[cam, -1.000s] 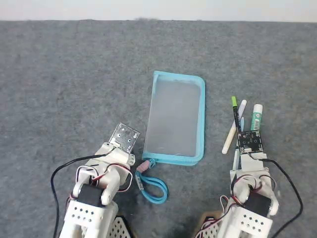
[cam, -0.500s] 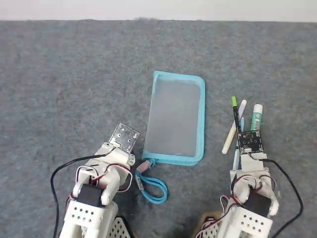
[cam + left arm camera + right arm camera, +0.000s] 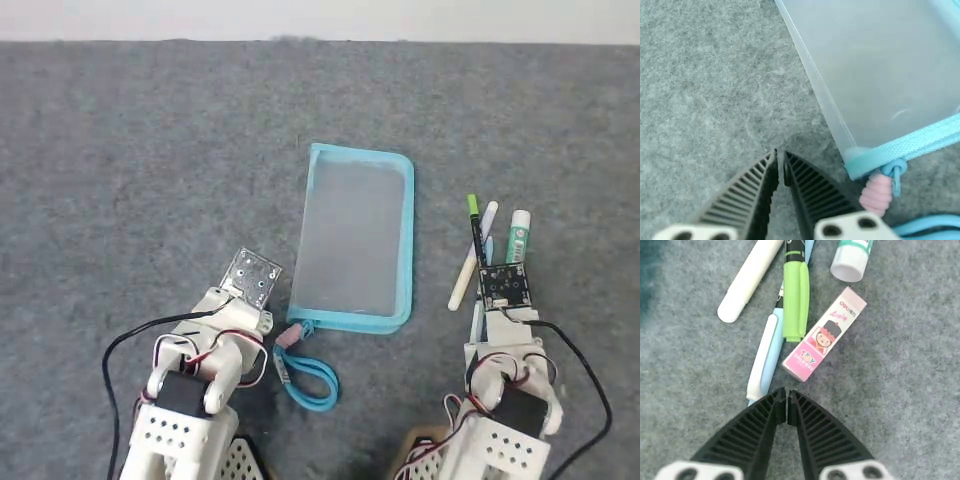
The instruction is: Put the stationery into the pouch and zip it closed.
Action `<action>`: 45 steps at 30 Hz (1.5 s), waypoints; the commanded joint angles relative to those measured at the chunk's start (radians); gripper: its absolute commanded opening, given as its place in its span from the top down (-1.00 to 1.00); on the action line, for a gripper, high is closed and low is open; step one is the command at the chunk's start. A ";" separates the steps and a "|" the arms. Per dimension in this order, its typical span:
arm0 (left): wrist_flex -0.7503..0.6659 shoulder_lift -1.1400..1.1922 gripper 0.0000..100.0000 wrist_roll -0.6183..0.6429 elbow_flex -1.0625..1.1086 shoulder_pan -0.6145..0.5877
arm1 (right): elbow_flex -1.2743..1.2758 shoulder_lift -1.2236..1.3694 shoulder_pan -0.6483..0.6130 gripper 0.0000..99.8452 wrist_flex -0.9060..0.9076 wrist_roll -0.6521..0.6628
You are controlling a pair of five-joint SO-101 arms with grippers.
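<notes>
Grey felt table (image 3: 150, 150) all round, and both arms sit at its near edge. The left claw (image 3: 780, 155) has its jaws pressed together, just a sliver between the ribbed tips, holding nothing and pointing down at bare felt. Just off to its inner side, towards the other arm, lies the pouch (image 3: 880, 75): flat, frosted-clear face, light-blue trim. The pouch's near corner is the closest part to the claw, and a strip of felt separates the two. At that corner hangs the pink zipper pull (image 3: 875, 195), and behind it, nearer the arm's base, curls the blue wrist strap (image 3: 310, 385).

Over to the right claw (image 3: 786, 392): jaws together too, gripping nothing. The stationery lies on the felt right in front of it, well apart from the pouch's far side. Closest to the tips are the blue-and-white pen (image 3: 765, 357) and the pink eraser (image 3: 824, 337), each just ahead. The green-capped marker (image 3: 796, 295) lies between them, touching both. Further out, the white pen (image 3: 750, 280) lies on the pouch side, and the glue stick (image 3: 852, 257) lies beyond the eraser.

Labels: the eraser's wrapper carries a cartoon figure and some print, and the glue stick's body is green.
</notes>
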 commanded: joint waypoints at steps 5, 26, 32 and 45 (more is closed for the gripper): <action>0.005 -0.003 0.97 -0.006 -0.008 0.005 | 0.018 -0.015 -0.010 0.99 -0.001 -0.009; 0.005 -0.003 0.97 -0.006 -0.008 0.005 | -0.554 0.429 0.074 0.90 -0.214 0.120; 0.005 -0.003 0.97 -0.006 -0.008 0.005 | -0.974 1.081 0.073 0.89 -0.110 0.087; 0.005 -0.003 0.97 -0.006 -0.008 0.005 | -1.450 1.758 -0.016 0.61 0.073 0.015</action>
